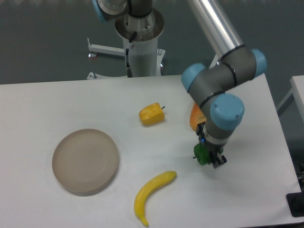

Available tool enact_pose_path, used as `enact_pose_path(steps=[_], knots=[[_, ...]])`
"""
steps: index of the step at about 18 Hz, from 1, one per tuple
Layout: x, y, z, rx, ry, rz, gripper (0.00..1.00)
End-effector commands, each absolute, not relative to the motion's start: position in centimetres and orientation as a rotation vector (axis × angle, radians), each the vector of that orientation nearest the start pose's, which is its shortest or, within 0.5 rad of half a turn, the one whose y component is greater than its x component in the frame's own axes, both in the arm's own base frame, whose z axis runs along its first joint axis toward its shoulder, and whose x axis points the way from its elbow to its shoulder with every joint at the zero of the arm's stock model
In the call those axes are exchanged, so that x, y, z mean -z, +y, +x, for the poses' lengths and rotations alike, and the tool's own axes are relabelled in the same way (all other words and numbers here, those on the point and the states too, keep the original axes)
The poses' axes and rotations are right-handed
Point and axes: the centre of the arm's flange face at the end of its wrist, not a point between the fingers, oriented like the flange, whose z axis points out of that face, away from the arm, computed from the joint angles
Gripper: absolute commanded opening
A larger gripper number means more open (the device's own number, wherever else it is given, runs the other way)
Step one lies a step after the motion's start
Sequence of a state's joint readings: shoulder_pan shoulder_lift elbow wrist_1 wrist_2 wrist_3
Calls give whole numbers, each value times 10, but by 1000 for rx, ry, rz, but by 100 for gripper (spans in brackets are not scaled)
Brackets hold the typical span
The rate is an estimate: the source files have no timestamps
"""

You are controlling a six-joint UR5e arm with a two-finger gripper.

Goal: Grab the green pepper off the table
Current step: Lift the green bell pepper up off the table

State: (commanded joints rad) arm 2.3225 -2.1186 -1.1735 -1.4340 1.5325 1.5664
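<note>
The green pepper (202, 155) is small, dark and glossy, and only its left part shows from under the wrist. My gripper (207, 156) points down and is shut on it, above the white table (57, 99) at its right side. The arm's grey and blue wrist hides the rest of the pepper and most of the fingers.
An orange pepper (194, 116) lies half hidden behind the arm. A yellow pepper (151, 114) sits mid-table. A banana (152, 194) lies near the front edge, and a round beige plate (85, 160) stands at the left. The robot base (140, 42) is at the back.
</note>
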Motion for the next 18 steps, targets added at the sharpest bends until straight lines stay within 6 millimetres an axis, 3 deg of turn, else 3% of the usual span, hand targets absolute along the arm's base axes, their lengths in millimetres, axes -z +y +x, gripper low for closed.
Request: enact_pose_path(steps=[4,7,18], knots=[[-407,582,-350,145,1245,-2876,3],[-399,574,-345,190,1213,-2878,3],[-396,578,-349,113,1207,-2877,8]])
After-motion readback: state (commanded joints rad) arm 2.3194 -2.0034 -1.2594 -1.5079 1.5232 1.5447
